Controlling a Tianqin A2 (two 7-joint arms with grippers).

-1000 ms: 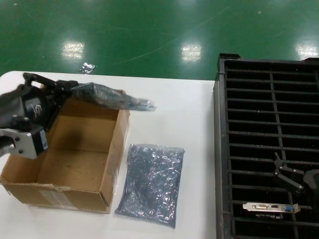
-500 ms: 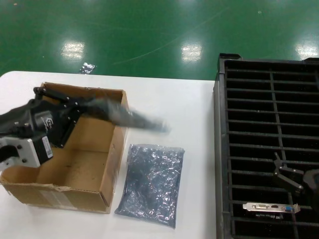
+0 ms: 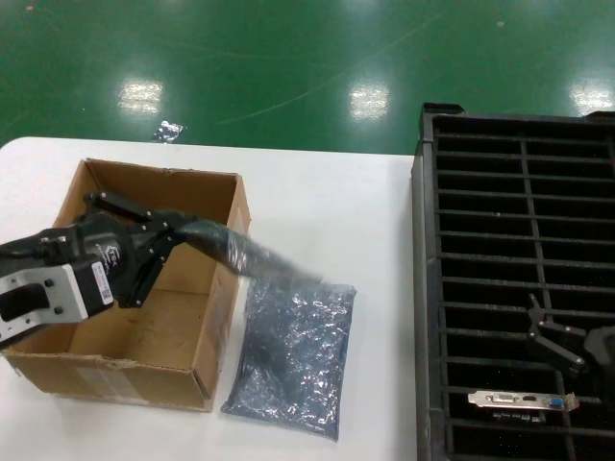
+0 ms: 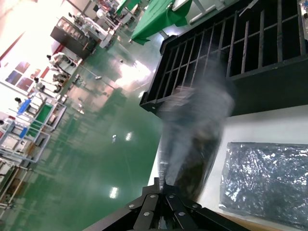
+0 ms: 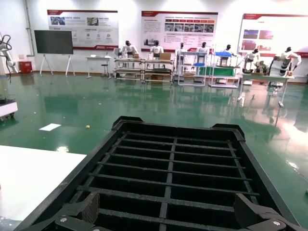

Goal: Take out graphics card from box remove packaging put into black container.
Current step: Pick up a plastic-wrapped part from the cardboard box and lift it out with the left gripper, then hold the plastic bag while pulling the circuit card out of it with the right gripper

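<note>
Nearest us, over the brown box (image 3: pixel 144 317), our left gripper (image 3: pixel 154 252) is clamped on a bagged graphics card (image 3: pixel 235 254). Over the last second it has swung that bag from above the box's far edge down and outward, so it now hangs over the box's right wall, above a second silver bag (image 3: pixel 293 355) lying flat on the white table (image 3: pixel 365 211). We judge unwrapping comes next. Farther right, our right gripper (image 3: pixel 562 341) hovers with fingers spread over the black container (image 3: pixel 519 192), where one bare card (image 3: pixel 524 400) already sits.

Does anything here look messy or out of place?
A crinkly grey-silver plastic bag lies loose on the white table beside the brown cardboard box, and a small scrap sits on the green floor beyond. Nothing looks damaged.
</note>
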